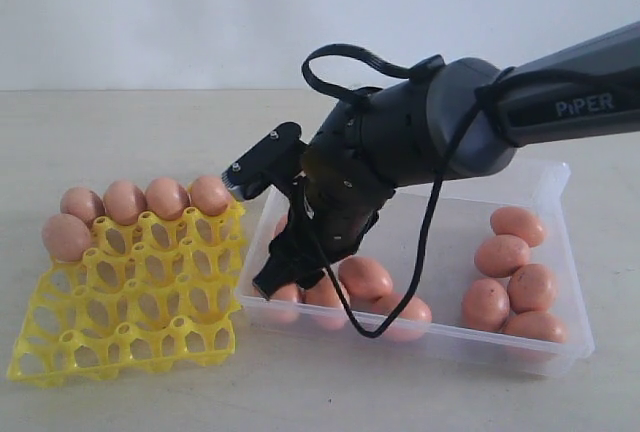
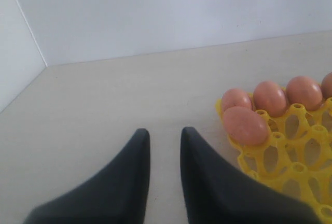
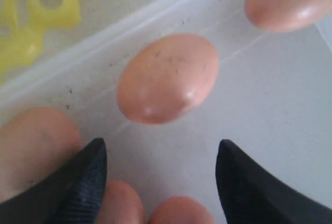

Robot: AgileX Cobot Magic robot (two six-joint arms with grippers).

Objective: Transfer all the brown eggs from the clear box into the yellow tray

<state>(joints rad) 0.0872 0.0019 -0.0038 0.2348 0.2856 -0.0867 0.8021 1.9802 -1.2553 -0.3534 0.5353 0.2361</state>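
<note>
The yellow tray (image 1: 130,302) lies on the left with several brown eggs (image 1: 125,202) along its back edge and far-left corner. To its right, the clear box (image 1: 560,187) holds more brown eggs, one cluster at its right end (image 1: 510,287) and another near its left end (image 1: 365,277). My right gripper (image 1: 285,274) reaches down into the box's left end. Its jaws (image 3: 161,149) stand wide open and empty, with a speckled egg (image 3: 167,78) just beyond the tips and two eggs under them. My left gripper (image 2: 164,133) hovers open over bare table beside the tray (image 2: 290,167).
The beige table (image 1: 120,142) runs back to a white wall. The right arm's black cable (image 1: 420,252) loops down over the box. The tray's front rows of cells hold nothing. The box's near-left wall (image 3: 78,58) lies between the speckled egg and the tray.
</note>
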